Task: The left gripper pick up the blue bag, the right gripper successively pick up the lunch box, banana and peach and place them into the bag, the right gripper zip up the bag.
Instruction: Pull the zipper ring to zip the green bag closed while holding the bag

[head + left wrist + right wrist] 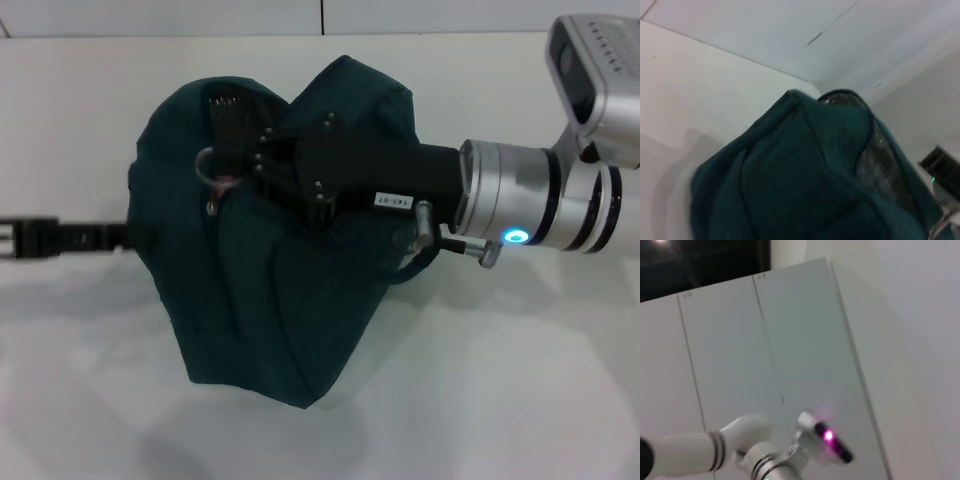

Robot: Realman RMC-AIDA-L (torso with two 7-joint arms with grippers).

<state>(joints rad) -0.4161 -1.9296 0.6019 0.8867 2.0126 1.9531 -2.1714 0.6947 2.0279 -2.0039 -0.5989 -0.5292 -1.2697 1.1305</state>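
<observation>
The blue bag (280, 300) stands on the white table in the middle of the head view. Its top shows a strip of silver lining (235, 110). My left gripper (132, 237) comes in from the left and is shut on the bag's left edge. My right gripper (250, 162) lies across the top of the bag, its fingers drawn together at the silver ring zipper pull (207, 168). The left wrist view shows the bag (790, 190) and its lining (880, 160). The lunch box, banana and peach are hidden.
White table (520, 380) surrounds the bag, with a wall seam behind it. My right arm's silver wrist (530, 200) with a blue light hangs over the table's right side. The right wrist view shows only wall panels (805, 340) and a white arm (740, 450).
</observation>
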